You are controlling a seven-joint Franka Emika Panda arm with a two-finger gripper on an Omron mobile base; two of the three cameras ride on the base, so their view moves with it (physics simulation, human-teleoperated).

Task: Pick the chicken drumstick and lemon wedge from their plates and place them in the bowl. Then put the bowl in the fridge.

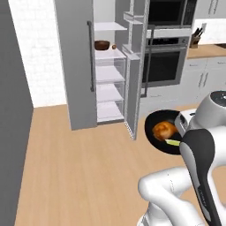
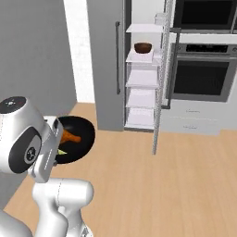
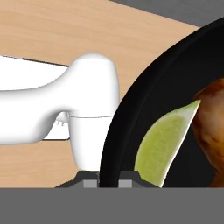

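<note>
chicken drumstick (image 3: 211, 133) cut by right edge, bowl (image 1: 154, 121) partly behind arm, small fridge-shelf object (image 1: 114, 46) unidentifiable

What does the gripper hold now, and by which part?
The gripper holds the round shallow black bowl by its rim, pinched between the fingertips.

- Left base view looks forward and down from behind the arm's left, at the open fridge (image 1: 110, 79) across the floor
- Right base view faces the same fridge (image 2: 141, 74) from the right; both share the bowl (image 1: 154, 126)
- Hand view sits very close over the bowl's rim (image 3: 131, 105), floor beyond
</note>
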